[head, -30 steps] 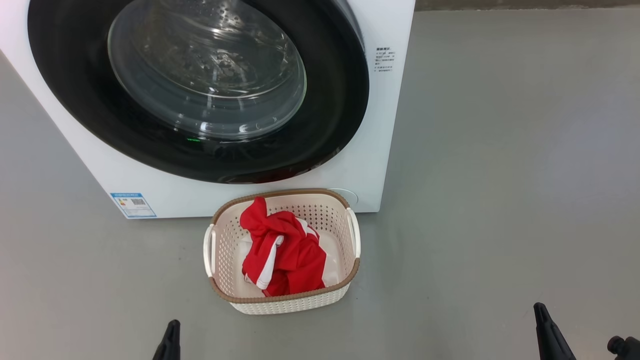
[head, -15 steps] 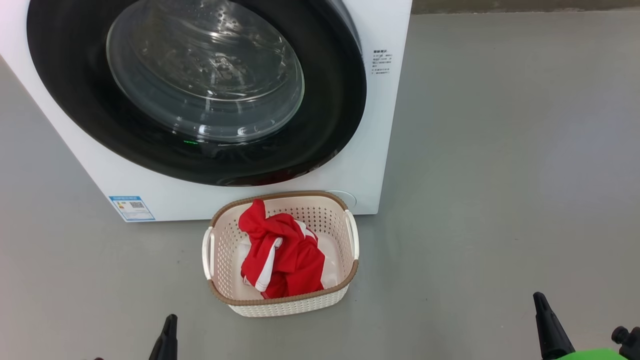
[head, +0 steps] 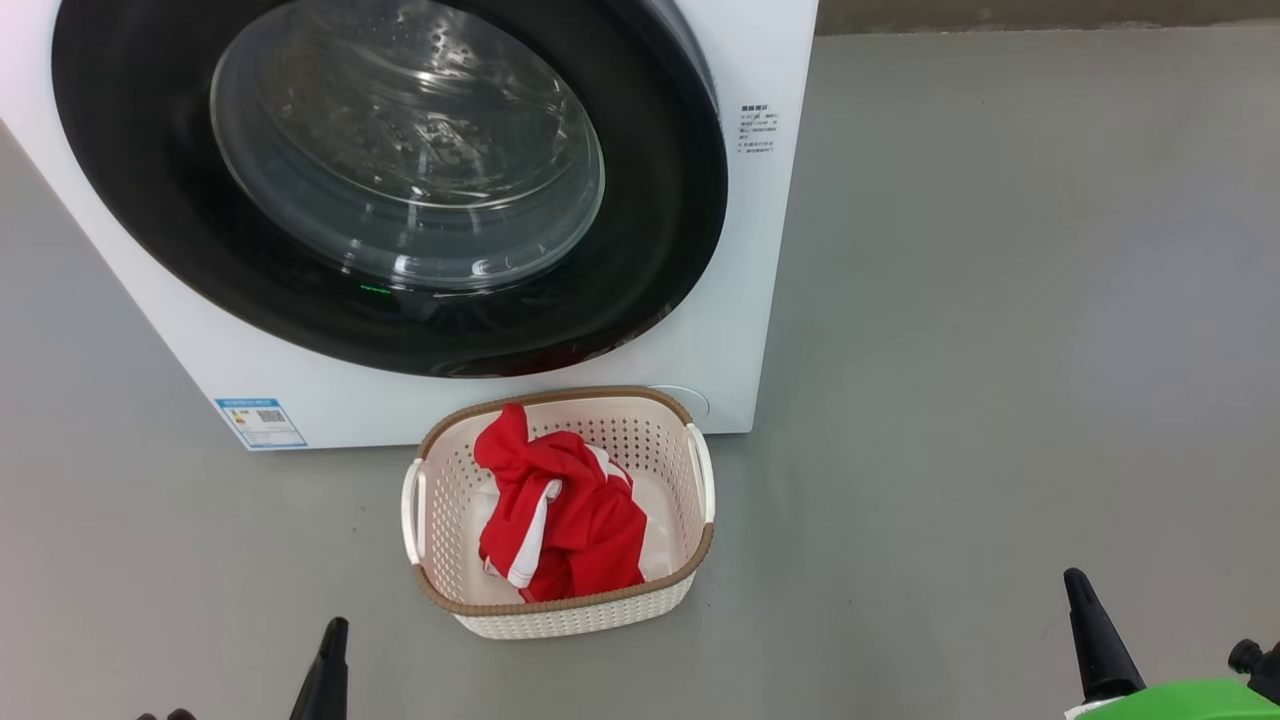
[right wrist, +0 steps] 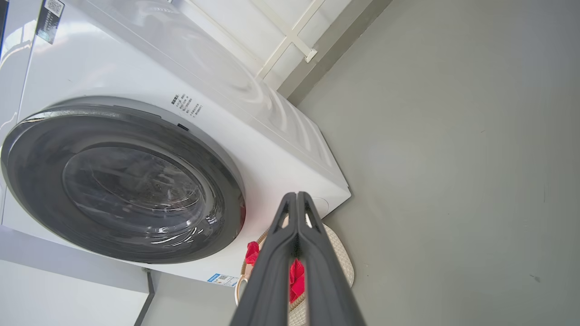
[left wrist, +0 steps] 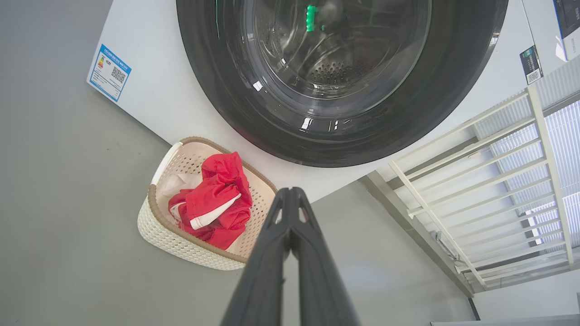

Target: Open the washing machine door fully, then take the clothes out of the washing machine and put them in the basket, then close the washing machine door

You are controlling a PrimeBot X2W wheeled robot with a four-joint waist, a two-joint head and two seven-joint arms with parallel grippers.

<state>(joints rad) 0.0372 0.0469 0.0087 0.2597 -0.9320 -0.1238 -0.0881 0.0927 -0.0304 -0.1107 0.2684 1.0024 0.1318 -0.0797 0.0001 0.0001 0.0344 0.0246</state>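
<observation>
We see the washing machine (head: 745,300) standing on the grey floor (head: 1000,350), its door (head: 650,280) shut flush against the front. Just before it sits the basket (head: 560,620), with the clothes (head: 575,520) bundled inside. Our left gripper (head: 336,630) and right gripper (head: 1074,582) hang low, well apart from the basket, both clenched tight on nothing.

The left gripper (head: 337,628) is closed, its two dark fingers (left wrist: 267,271) pressed together along their length into one narrow point, with nothing between them. The right gripper (head: 1073,578) is closed and empty too, its tips meeting. At its base sits a green casing (head: 1185,696), with a black knob (head: 1245,655) just to the right. The two grippers are well apart, both pointing forward.
</observation>
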